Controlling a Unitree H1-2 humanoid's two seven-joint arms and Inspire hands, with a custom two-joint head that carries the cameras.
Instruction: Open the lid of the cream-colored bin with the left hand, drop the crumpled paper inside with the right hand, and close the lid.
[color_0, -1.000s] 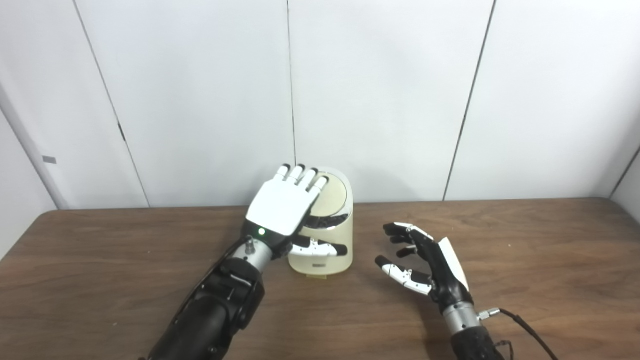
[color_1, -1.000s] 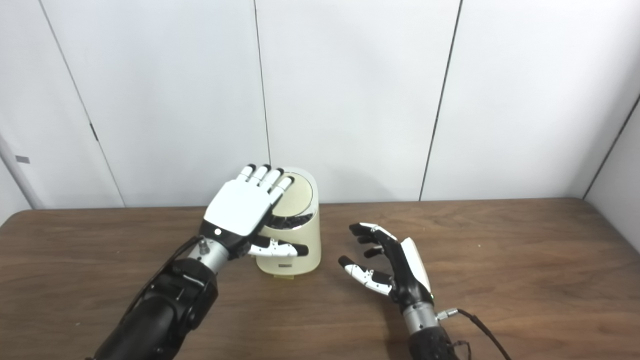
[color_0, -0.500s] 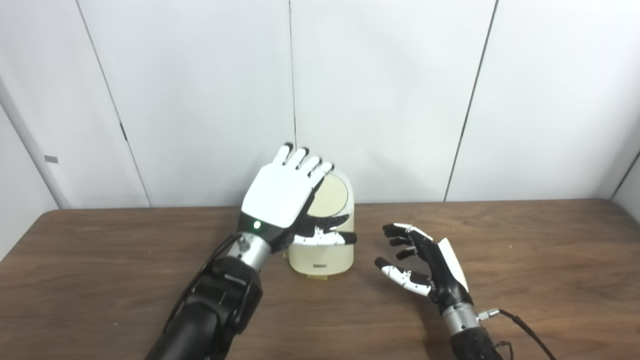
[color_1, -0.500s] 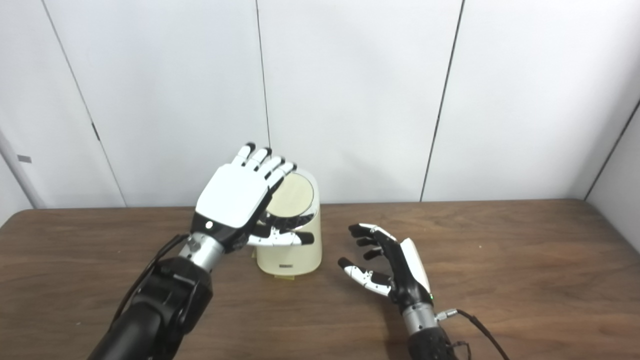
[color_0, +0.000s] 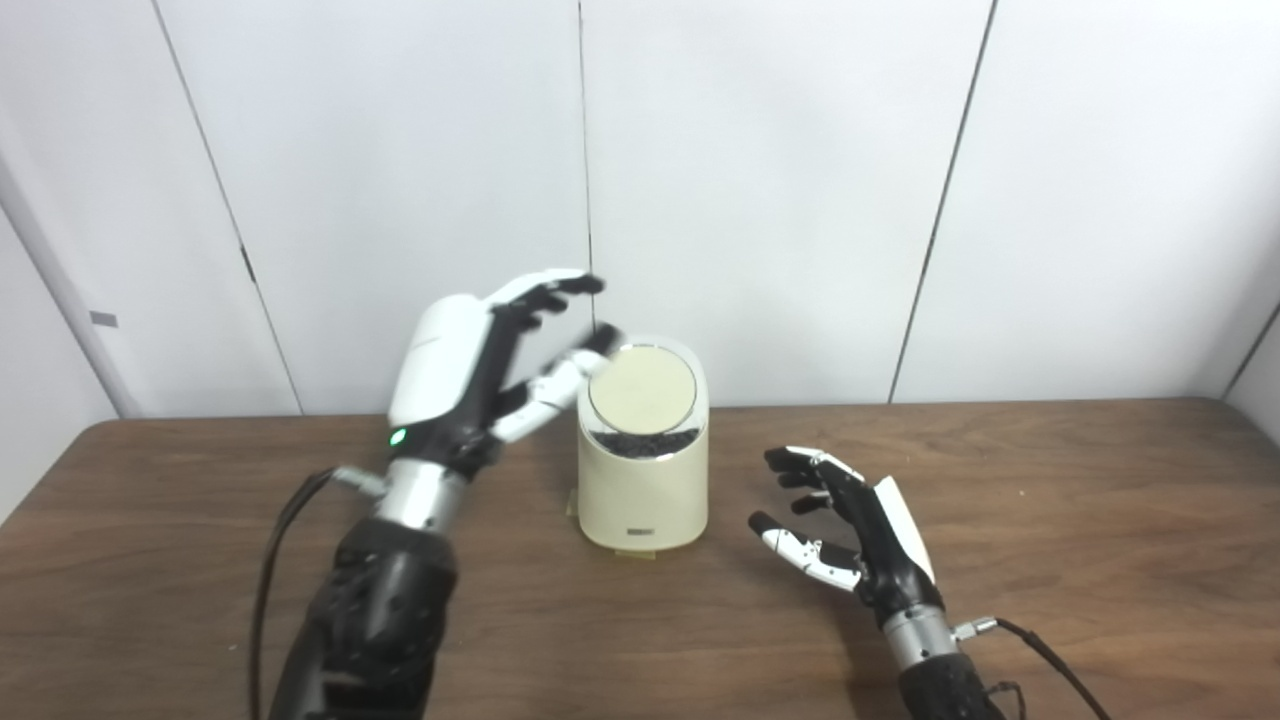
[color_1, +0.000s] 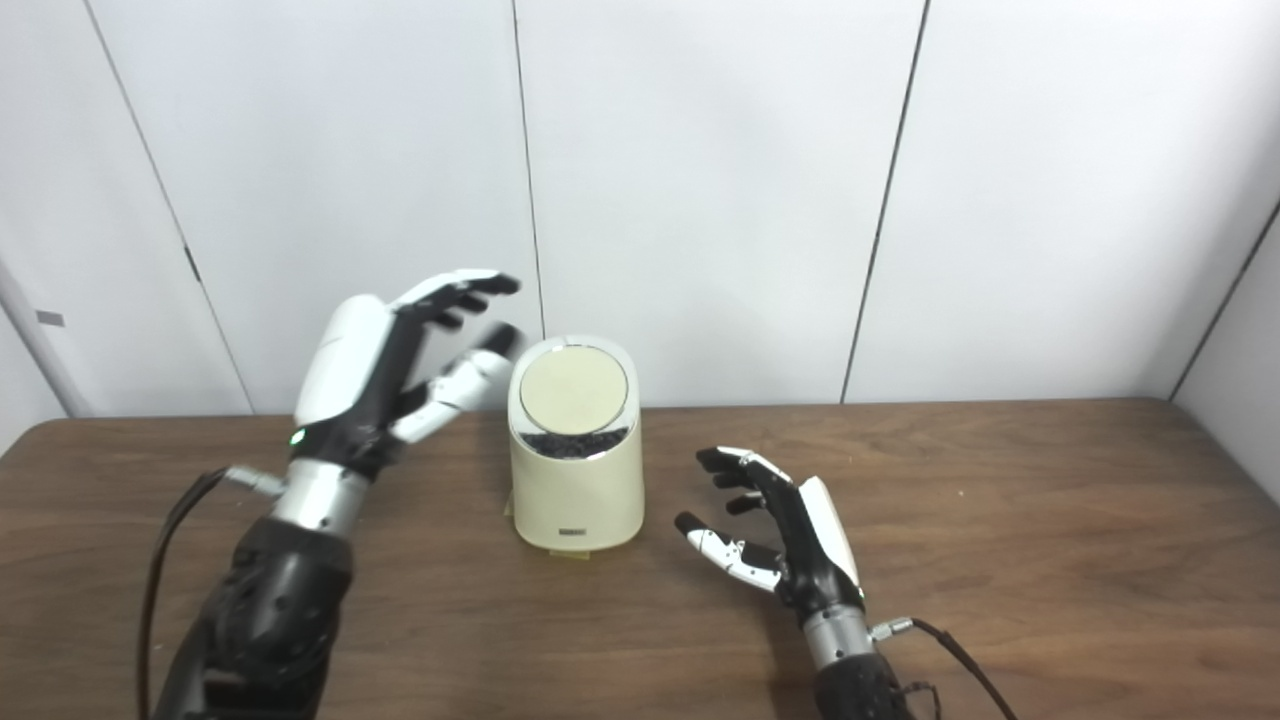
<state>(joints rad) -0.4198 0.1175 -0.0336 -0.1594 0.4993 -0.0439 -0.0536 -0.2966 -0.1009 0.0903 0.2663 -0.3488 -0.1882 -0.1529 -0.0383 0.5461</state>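
Cream-colored bin stands mid-table, lid closed. Left hand, fingers spread and empty, hovers just left of it; right hand waits, open and empty, well apart.

bin on table, between both hands.

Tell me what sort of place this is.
Probably a robot test room: bare white wall panels, one wooden table, and only a cream-colored bin on it.
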